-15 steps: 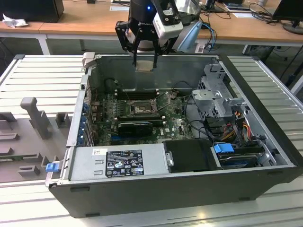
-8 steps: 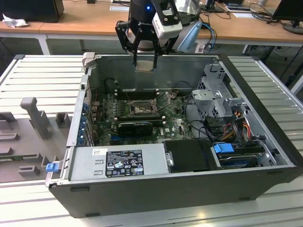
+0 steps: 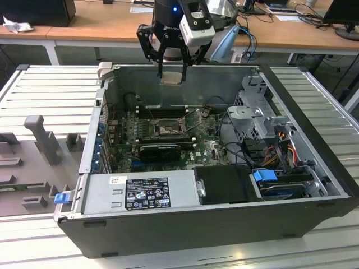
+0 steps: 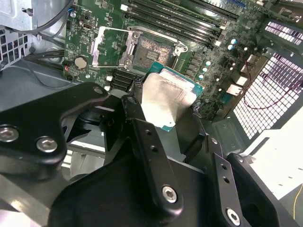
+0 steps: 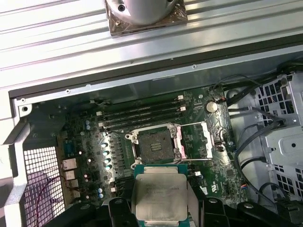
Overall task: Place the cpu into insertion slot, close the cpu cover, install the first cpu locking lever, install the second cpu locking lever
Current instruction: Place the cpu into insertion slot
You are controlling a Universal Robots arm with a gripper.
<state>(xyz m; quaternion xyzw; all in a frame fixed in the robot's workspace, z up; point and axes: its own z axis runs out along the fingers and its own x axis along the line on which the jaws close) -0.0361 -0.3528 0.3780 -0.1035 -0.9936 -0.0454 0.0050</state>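
Silvery cpu (image 3: 171,78), clamped in the tool (image 3: 171,77), hangs over the case (image 3: 168,230) at twelve o'clock from the bare insertion slot (image 3: 167,130) in the exterior view; cpu cover (image 5: 196,140) lies open.

cpu (image 5: 160,196) bottom edge seemingly cut off, first wrist view — insertion slot (image 5: 152,144) pins indistinct.

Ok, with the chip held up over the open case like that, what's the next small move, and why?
Probably ease the pincer down toward the insertion slot, checking alignment on the way. It grips the cpu up above the slot, the slot lies open and bare, and the cpu cover is swung aside, so nothing seems to block the descent.
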